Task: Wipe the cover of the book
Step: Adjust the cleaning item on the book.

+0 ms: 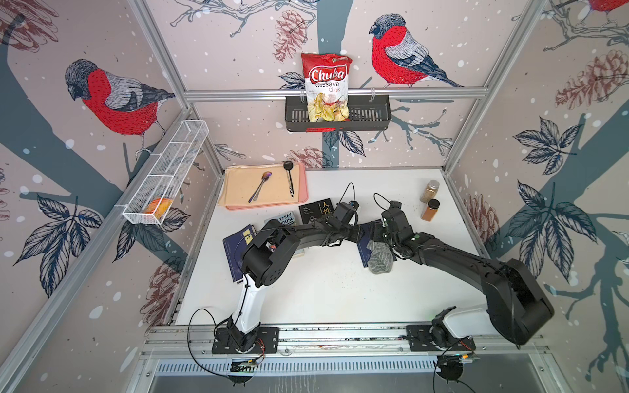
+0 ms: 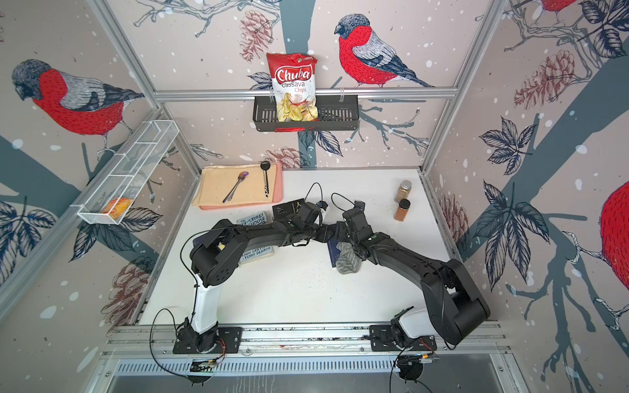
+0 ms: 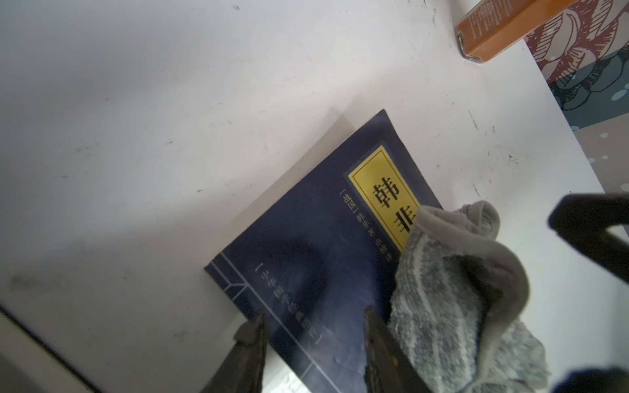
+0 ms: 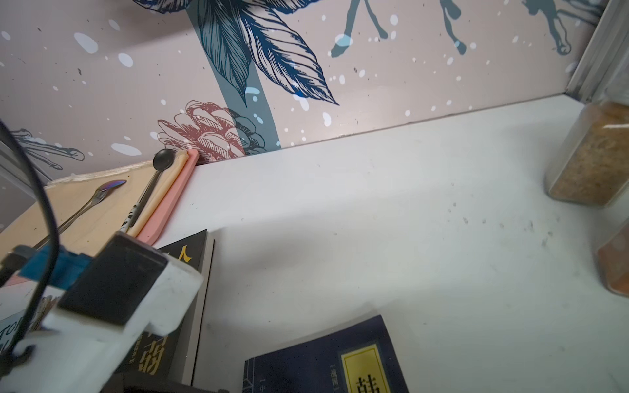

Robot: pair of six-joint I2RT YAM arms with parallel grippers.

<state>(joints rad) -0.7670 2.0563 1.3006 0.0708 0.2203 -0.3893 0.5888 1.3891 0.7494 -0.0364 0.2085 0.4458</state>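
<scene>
Steadying comes first: my left gripper (image 3: 313, 318) hovers at the 9 o'clock edge of the book (image 3: 306, 245). Its fingers are about half spread with nothing between them, one tip over the dark blue cover and the other over bare table (image 1: 323, 289). Whether they press down I cannot tell. The book lies flat just toward 3 o'clock from the table's middle, yellow title label up. The grey cloth (image 3: 452, 289) sits in a loose heap on the cover's 5 o'clock end, partly spilling onto the table. My right gripper (image 1: 380, 238) stands just beside the cloth, fingers spread wide, and they seem to hold nothing. To wipe well, I judge I should pinch the cloth low at a thick fold and keep it flat on the cover. Then I draw it in long strokes toward 12 o'clock across the label, while my left tips pin the 9 o'clock edge so the book does not slide or swivel.
</scene>
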